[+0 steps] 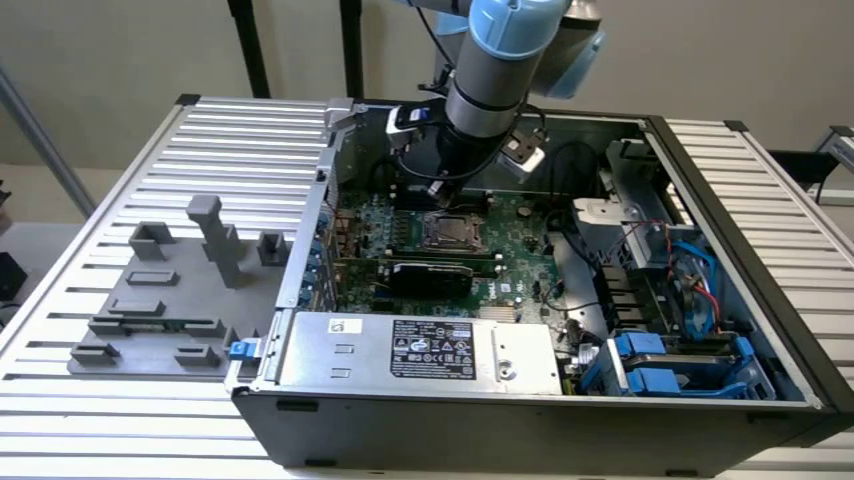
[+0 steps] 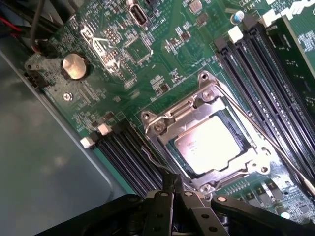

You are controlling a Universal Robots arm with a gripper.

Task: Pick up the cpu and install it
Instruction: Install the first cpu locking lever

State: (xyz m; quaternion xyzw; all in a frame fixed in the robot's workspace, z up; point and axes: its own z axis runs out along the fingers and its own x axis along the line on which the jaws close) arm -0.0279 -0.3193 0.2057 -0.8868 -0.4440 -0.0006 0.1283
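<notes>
We see the open case [image 1: 534,300] from high in front, looking down. Our wrist camera hangs close over the motherboard [image 2: 147,64]; both views share the socket [image 1: 450,229], twelve o'clock of the power supply [image 1: 427,350].

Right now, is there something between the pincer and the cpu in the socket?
Nothing visible. The cpu lies in the metal-framed socket with its silver top uncovered. The pincer is beside the socket's edge, with only open board between them.
</notes>
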